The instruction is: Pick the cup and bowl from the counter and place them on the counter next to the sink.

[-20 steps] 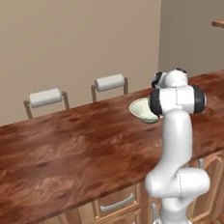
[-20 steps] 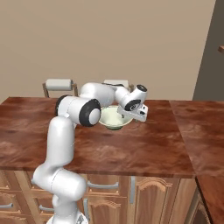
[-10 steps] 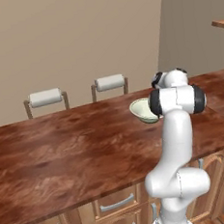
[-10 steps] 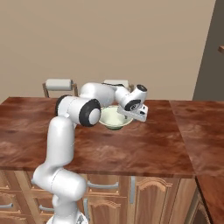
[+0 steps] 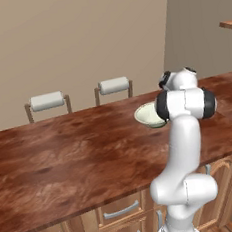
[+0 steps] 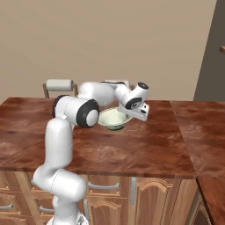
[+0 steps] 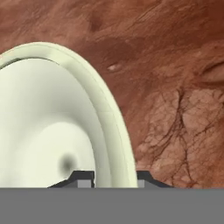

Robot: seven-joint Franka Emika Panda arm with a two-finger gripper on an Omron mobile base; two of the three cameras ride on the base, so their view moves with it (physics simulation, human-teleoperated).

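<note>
Bowl [image 7: 57, 131] rim between jaws (one inside)

Around the bowl [image 6: 113, 118] the counter [image 6: 145, 145] lies bare; two chair backs [image 5: 113, 85] stand beyond its far edge.

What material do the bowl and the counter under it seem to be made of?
The bowl looks like glazed ceramic, perhaps smooth plastic: an even pale cream-green surface with soft shading and a thin flared rim. The counter looks like polished reddish-brown stone or a stone-look laminate: swirling grain and dark veins with a faint gloss.
</note>
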